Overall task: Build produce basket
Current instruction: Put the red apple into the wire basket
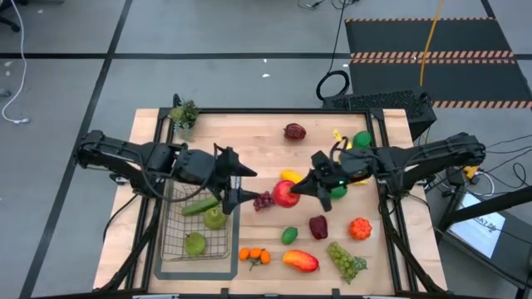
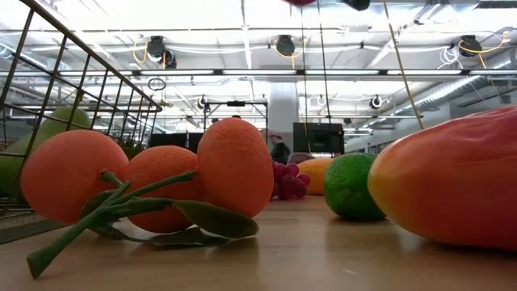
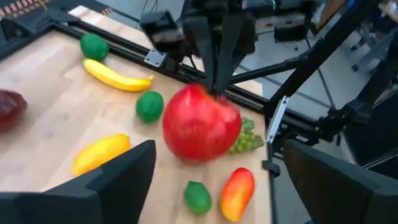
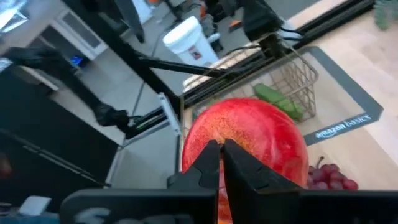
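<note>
Red apple (image 1: 285, 193) hangs in right gripper (image 1: 304, 188), high over table's middle.

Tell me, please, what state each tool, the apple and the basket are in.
right tool: shut on the red apple.
left tool: open, empty, by the basket's edge.
red apple: held off the table.
basket: upright, holding a cucumber and two green fruits.

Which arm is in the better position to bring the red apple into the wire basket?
Probably the right. The right gripper is shut on the red apple, lifted near the table's middle. The left gripper is open and empty beside the basket, so it could receive a handover.
</note>
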